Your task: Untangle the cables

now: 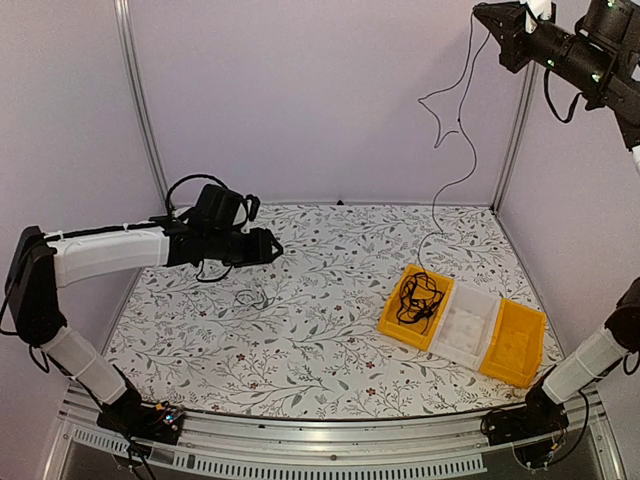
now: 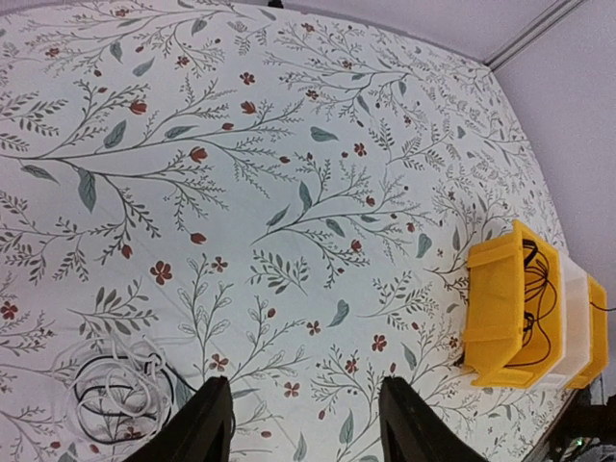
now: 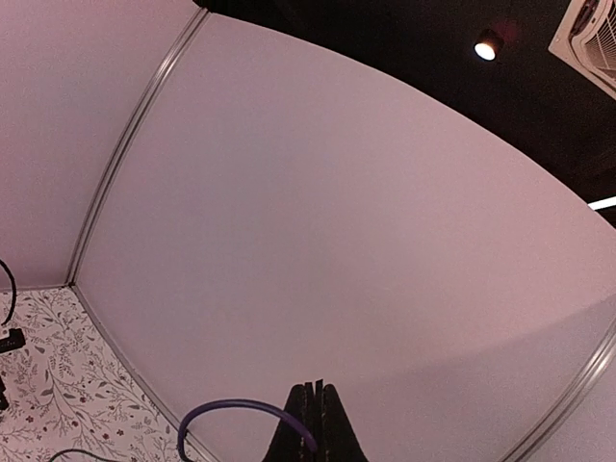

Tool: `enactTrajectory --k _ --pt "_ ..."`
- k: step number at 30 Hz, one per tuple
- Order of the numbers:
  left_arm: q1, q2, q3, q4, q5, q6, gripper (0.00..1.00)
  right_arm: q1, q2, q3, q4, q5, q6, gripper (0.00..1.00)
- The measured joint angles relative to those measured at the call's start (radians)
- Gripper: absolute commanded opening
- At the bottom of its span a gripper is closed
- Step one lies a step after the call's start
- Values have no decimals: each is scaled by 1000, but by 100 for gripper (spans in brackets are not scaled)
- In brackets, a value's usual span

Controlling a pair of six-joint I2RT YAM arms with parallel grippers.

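My right gripper (image 1: 482, 14) is raised high at the back right and is shut on a thin black cable (image 1: 472, 155). The cable hangs down in kinks to the table and runs into a tangle of black cables (image 1: 418, 297) in the near yellow bin (image 1: 396, 318). In the right wrist view the fingers (image 3: 315, 409) are pressed together with a thin cable loop (image 3: 236, 408) beside them. My left gripper (image 1: 272, 247) is open and empty above the table's left half. A white and black cable bundle (image 1: 250, 298) lies below it, left of the left finger (image 2: 207, 423) in the left wrist view (image 2: 114, 395).
Three bins stand in a row at the front right: yellow, a clear white one (image 1: 468, 325), and another yellow one (image 1: 515, 343). The yellow bin with cables also shows in the left wrist view (image 2: 496, 308). Enclosure walls and frame posts (image 1: 515, 130) surround the flowered table (image 1: 320, 330).
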State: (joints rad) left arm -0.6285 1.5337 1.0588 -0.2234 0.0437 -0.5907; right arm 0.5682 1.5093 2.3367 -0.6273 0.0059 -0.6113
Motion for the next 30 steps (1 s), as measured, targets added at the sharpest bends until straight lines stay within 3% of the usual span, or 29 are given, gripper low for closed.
enactTrajectory --k 7,20,30 --pt "-2 64 77 10 23 27 55 -5 -83 -61 15 65 -58 0" --pt "-3 98 105 4 34 76 55 -13 -288 -433 -75 107 -111 0" --pt "-3 116 106 -2 42 91 55 -13 -396 -596 -121 124 -107 0"
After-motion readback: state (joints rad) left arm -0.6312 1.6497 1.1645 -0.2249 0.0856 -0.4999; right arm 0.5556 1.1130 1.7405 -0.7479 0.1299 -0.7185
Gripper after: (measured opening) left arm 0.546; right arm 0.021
